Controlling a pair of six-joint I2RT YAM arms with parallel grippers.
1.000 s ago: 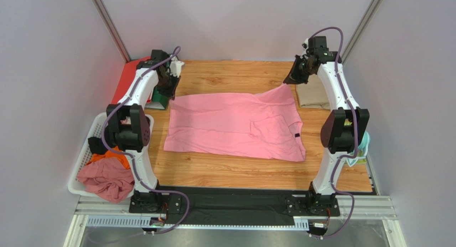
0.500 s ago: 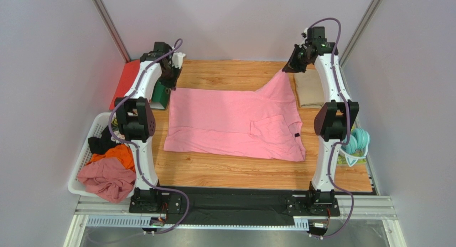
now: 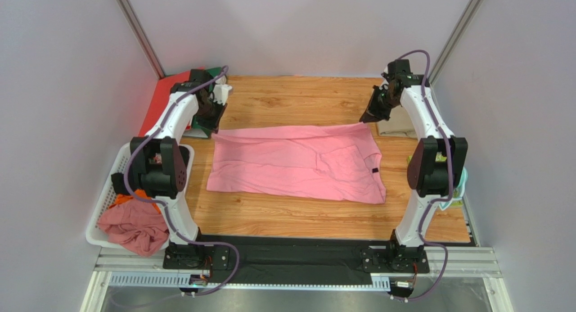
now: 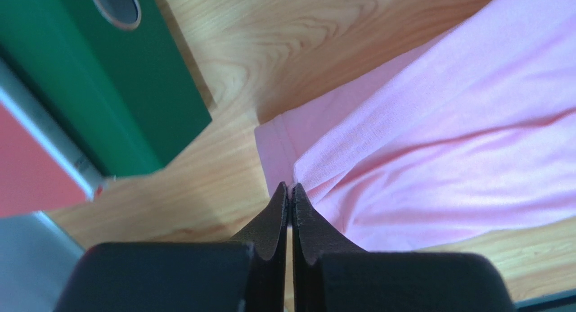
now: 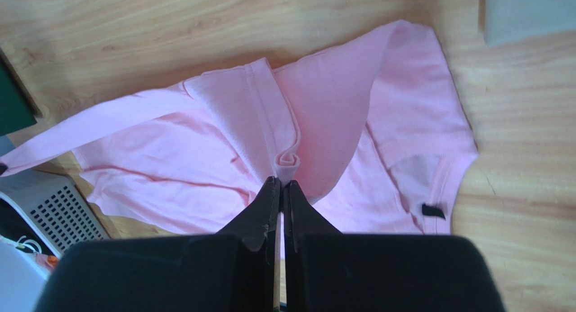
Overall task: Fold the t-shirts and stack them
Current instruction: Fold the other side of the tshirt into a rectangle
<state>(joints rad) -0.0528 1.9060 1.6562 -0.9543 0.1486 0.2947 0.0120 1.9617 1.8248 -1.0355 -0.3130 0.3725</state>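
The light pink t-shirt (image 3: pixel 297 163) lies spread across the middle of the wooden table, with its small dark neck label (image 3: pixel 373 171) at the right. My left gripper (image 3: pixel 210 118) is shut on the shirt's far left corner (image 4: pixel 307 170), its fingertips (image 4: pixel 278 198) pinching the cloth. My right gripper (image 3: pixel 370 115) is shut on a curled bit of hem (image 5: pixel 287 158) at the far right corner. The far edge hangs taut between the two grippers, well above the table. The khaki-beige t-shirt (image 3: pixel 399 128) lies folded behind my right arm, partly hidden.
A white basket (image 3: pixel 108 190) at the left edge holds crumpled reddish-pink cloth (image 3: pixel 135 229) and orange clothes. A green box (image 4: pixel 135 89) and a red folder (image 3: pixel 161 99) stand at the far left corner. A teal object (image 3: pixel 461 180) lies at the right edge. Walls close in on three sides.
Both grippers lifted the shirt's far edge up and back, then brought it down and nearer. The edge now runs straight between them, closer to me than before.
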